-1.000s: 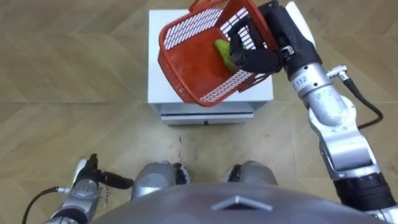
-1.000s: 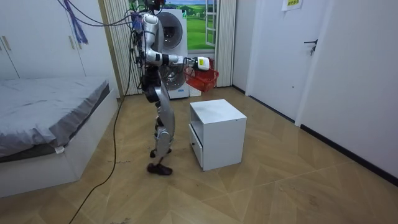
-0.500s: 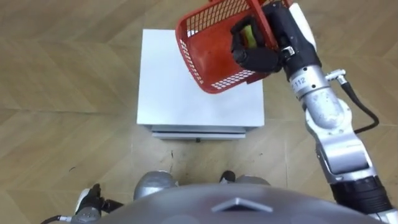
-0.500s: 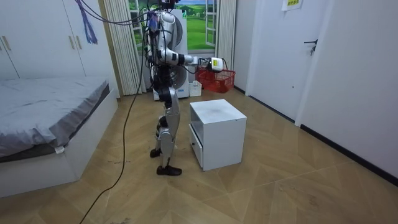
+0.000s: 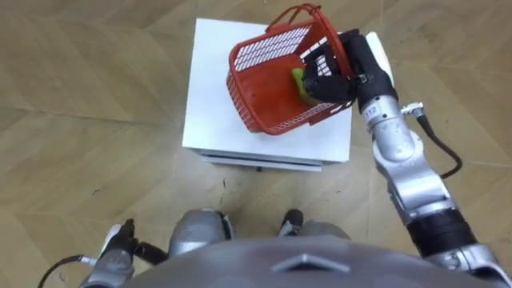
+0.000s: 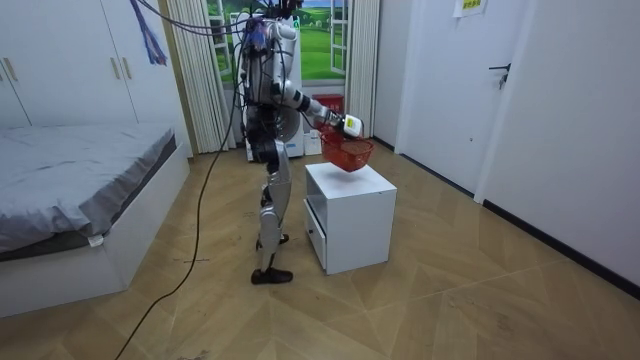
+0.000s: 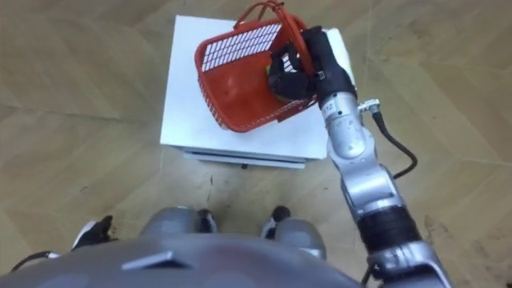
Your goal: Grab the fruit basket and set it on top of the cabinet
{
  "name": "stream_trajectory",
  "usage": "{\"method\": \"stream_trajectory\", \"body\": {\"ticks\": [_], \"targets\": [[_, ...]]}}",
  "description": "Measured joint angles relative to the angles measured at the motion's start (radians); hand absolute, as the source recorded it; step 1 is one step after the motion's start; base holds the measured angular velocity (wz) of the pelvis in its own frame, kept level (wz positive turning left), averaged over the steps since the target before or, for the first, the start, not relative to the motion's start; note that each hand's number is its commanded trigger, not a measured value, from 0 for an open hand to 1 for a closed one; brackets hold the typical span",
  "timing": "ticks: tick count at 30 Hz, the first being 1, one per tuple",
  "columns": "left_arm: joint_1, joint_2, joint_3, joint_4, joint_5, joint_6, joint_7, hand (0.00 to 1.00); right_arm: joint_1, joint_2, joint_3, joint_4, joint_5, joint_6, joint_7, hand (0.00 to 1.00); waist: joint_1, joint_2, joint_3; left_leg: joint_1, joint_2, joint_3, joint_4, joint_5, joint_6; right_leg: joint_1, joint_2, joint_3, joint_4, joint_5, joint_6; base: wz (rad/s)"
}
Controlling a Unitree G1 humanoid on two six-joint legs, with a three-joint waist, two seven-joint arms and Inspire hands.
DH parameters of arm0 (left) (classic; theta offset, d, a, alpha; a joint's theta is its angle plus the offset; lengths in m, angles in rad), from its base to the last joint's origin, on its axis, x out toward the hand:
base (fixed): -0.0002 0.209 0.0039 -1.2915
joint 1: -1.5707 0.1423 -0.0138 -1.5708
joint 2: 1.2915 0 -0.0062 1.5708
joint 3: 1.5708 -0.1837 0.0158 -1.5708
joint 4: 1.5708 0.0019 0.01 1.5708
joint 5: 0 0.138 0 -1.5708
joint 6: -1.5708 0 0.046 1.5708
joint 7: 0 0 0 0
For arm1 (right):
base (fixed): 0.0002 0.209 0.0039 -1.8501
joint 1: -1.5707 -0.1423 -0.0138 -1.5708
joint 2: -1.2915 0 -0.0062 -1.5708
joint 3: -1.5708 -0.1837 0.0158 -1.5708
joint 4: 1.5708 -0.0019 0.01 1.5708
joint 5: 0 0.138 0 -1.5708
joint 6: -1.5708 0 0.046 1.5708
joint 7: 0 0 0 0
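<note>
A: Where do the 2 eye views look from?
B: The robot's head, steeply down and close, onto the white cabinet, red basket and wood floor; both overlap almost wholly.
A: And the room view?
B: From well off across the room, roughly level, showing the whole robot beside that same cabinet and basket.

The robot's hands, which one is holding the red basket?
The right hand, curled round the handle of the red basket over the white cabinet; the left hand hangs low at its side.
</note>
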Motion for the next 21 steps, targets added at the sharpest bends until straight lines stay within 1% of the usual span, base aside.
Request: {"method": "stream_trajectory", "body": {"ticks": [1,2,3,4,6,7,8,11,12,13,14,15,16,20,21], "targets": [[0.0,-0.006,-0.003,0.012,0.009,0.007,0.001,0.0,-0.005,0.004,0.001,0.006,-0.001,-0.001,-0.001,1.0,0.006,0.0,0.0024,0.003,-0.008,-0.003,0.001,0.001,0.002,0.001,-0.002,-0.034,-0.003,0.0,0.001,0.0],[0.004,-0.012,-0.005,0.013,0.009,0.015,0.001,0.0,-0.005,0.004,0.001,0.009,-0.001,-0.006,-0.005,1.0,0.016,0.003,0.0041,0.007,-0.013,-0.007,0.001,0.001,0.003,0.004,-0.006,-0.056,-0.001,0.002,0.003,0.03],[0.005,-0.012,-0.006,0.012,0.008,0.017,0.001,0.0,-0.005,0.004,0.002,0.012,-0.001,-0.011,-0.011,1.0,0.021,0.003,0.0045,0.008,-0.014,-0.007,0.001,0.001,0.003,0.005,-0.006,-0.064,-0.001,0.004,0.005,0.0],[0.006,-0.012,-0.006,0.01,0.007,0.02,0.005,0.0,-0.009,0.004,0.006,0.024,0.0,-0.019,-0.017,1.0,0.023,0.005,0.0059,0.008,-0.015,-0.008,0.0,0.001,0.003,0.006,-0.008,-0.084,-0.001,0.004,0.005,0.0],[0.005,-0.012,-0.007,0.009,0.006,0.02,0.007,0.0,-0.024,0.004,0.01,0.053,0.003,-0.023,-0.02,1.0,0.024,0.012,0.0105,0.007,-0.012,-0.008,-0.002,0.001,0.003,0.004,-0.006,-0.088,0.001,0.004,0.005,-0.03],[0.005,-0.013,-0.009,0.008,0.007,0.019,0.007,0.0,-0.027,0.003,0.009,0.066,0.003,-0.023,-0.021,1.0,0.03,0.013,0.0106,0.001,-0.01,-0.007,-0.003,0.001,0.003,0.001,-0.004,-0.092,0.002,0.004,0.005,-0.1],[0.005,-0.014,-0.009,0.006,0.007,0.019,0.006,0.0,-0.028,0.003,0.009,0.075,0.004,-0.023,-0.02,1.0,0.03,0.013,0.0105,-0.008,-0.01,-0.007,-0.003,0.001,0.003,-0.01,-0.003,-0.103,0.005,0.003,0.005,-0.1],[0.005,-0.02,-0.017,0.0,0.007,0.021,-0.005,0.0,-0.025,0.004,0.012,0.097,0.01,-0.023,-0.02,1.0,0.027,0.013,0.0106,-0.024,-0.01,-0.008,-0.006,0.006,0.005,-0.035,-0.003,-0.117,0.024,0.003,0.004,-0.04],[0.005,-0.02,-0.022,0.0,0.007,0.021,-0.007,0.0,-0.025,0.005,0.013,0.099,0.012,-0.023,-0.019,0.95,0.025,0.013,0.0107,-0.027,-0.01,-0.008,-0.006,0.007,0.005,-0.036,-0.004,-0.12,0.024,0.004,0.003,0.04],[0.005,-0.02,-0.031,0.0,0.007,0.021,-0.01,0.0,-0.026,0.008,0.015,0.107,0.017,-0.023,-0.019,0.84,0.023,0.012,0.0106,-0.029,-0.01,-0.009,-0.008,0.01,0.006,-0.04,-0.006,-0.124,0.027,0.004,0.003,0.0],[0.005,-0.02,-0.032,0.002,0.004,0.021,-0.014,0.0,-0.026,0.014,0.017,0.121,0.021,-0.023,-0.018,0.61,0.024,0.011,0.0104,-0.03,-0.01,-0.008,-0.009,0.011,0.006,-0.048,-0.007,-0.127,0.037,0.004,0.003,0.0],[0.005,-0.019,-0.032,0.002,0.003,0.021,-0.014,0.0,-0.026,0.019,0.018,0.126,0.022,-0.023,-0.016,0.05,0.024,0.008,0.0106,-0.031,-0.01,-0.008,-0.009,0.011,0.006,-0.05,-0.007,-0.132,0.039,0.004,0.003,0.0],[0.005,-0.018,-0.032,0.001,-0.001,0.021,-0.014,0.0,-0.025,0.025,0.021,0.132,0.026,-0.023,-0.01,0.0,0.022,0.004,0.0113,-0.035,-0.01,-0.008,-0.009,0.011,0.007,-0.053,-0.008,-0.136,0.039,0.004,0.003,0.0],[0.001,-0.018,-0.032,0.001,-0.003,0.021,-0.013,0.0,-0.026,0.032,0.044,0.158,0.037,-0.023,-0.01,0.0,0.017,-0.016,0.0098,-0.054,-0.01,-0.01,-0.006,0.012,0.007,-0.069,-0.008,-0.139,0.04,0.004,0.002,0.02],[0.001,-0.018,-0.032,0.001,-0.003,0.021,-0.013,0.0,-0.026,0.032,0.046,0.164,0.04,-0.023,-0.011,0.0,0.017,-0.017,0.0098,-0.055,-0.01,-0.012,-0.006,0.012,0.008,-0.069,-0.008,-0.141,0.04,0.004,0.002,0.09]]}}
